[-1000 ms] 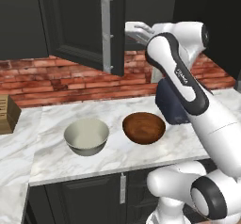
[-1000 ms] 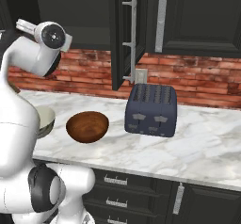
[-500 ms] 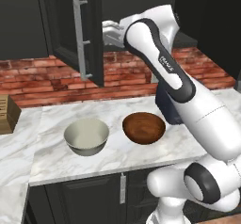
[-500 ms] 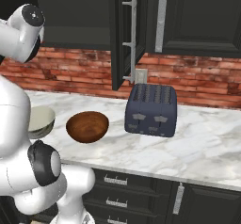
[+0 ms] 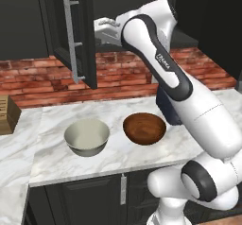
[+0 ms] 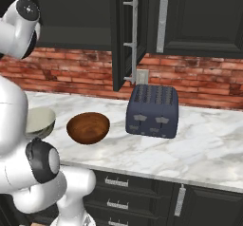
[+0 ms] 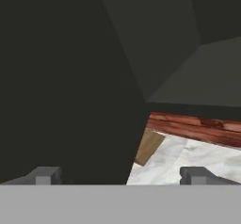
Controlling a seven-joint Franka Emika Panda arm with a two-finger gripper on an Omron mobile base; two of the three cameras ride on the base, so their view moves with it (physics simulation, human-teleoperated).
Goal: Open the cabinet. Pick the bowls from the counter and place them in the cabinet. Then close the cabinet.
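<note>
bowls sit low on the counter (image 5: pixel 56 162), well below the gripper (image 5: pixel 101 26), which is raised beside the cabinet's (image 5: pixel 71 35) swung-out door with its jaws spread wide and nothing between them. the cream-white bowl (image 5: pixel 87 136) lies to the left, the reddish-brown wooden bowl (image 5: pixel 144 128) just right of it, apart and both upright. the cabinet is black and panelled, its long silver handle (image 5: pixel 72 40) vertical.

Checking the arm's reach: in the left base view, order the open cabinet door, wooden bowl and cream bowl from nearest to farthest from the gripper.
1. Cabinet door, just left of the gripper.
2. Wooden bowl, on the counter below.
3. Cream bowl, farther left, slightly farther.
</note>
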